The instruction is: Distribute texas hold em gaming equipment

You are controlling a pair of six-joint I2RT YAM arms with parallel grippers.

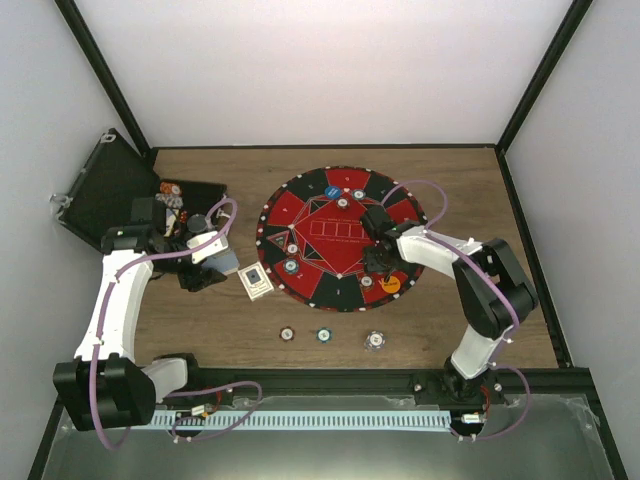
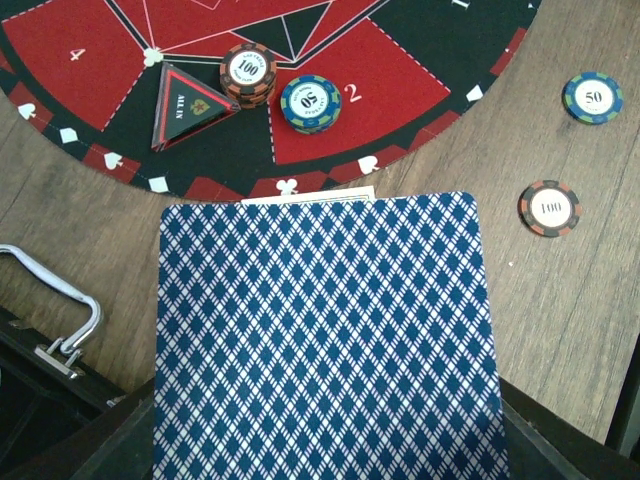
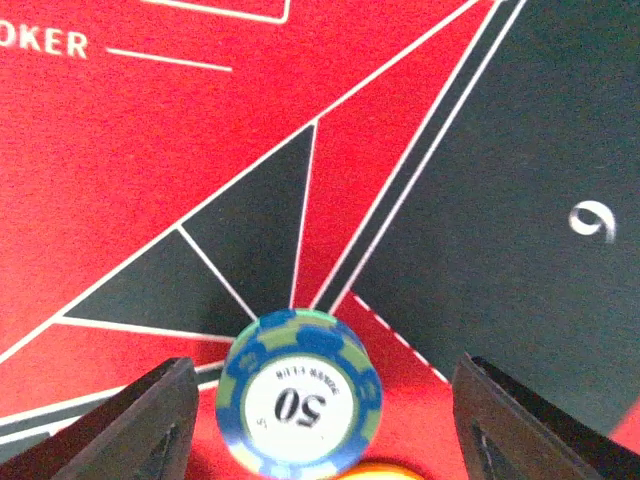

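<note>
We are taking the round red-and-black mat point(image 1: 300, 215) as our marker and counting from the left. Left of the mat, one black hinged case point(image 1: 100, 195) is lying open, holding a small heap of chips point(image 1: 170, 193) too tiny for us to count.

Between case and mat, the left fingers point(image 2: 570, 450) are gripping one deck of blue-backed cards point(image 2: 320, 340), its far edge stopping just short of the mat's rim. One white card edge point(image 2: 310, 197) is peeking out past it.

On the mat's left part we are seeing one triangular marker point(image 2: 185, 105), one short brown stack point(image 2: 248, 72) just beside it, and one blue-green chip point(image 2: 310, 103) just beside the stack.

On the near side of the mat, off its rim, three single chips are lying in a row: one brown chip point(image 1: 288, 333), one green chip point(image 1: 323, 335) and one pale chip point(image 1: 374, 340). Near the mat's far rim, some chips are sitting close together.

Over the mat's right part, the right fingers point(image 3: 150, 425) are standing open on either side of one fifty chip point(image 3: 300, 390), which is lying on the mat and touching neither finger. One orange disc point(image 1: 390, 285) is lying just right of it.

The mat is resting on a brown wood-grain desk point(image 1: 500, 250). White walls point(image 1: 300, 70) and black frame bars point(image 1: 540, 80) are enclosing the desk beyond the mat.
</note>
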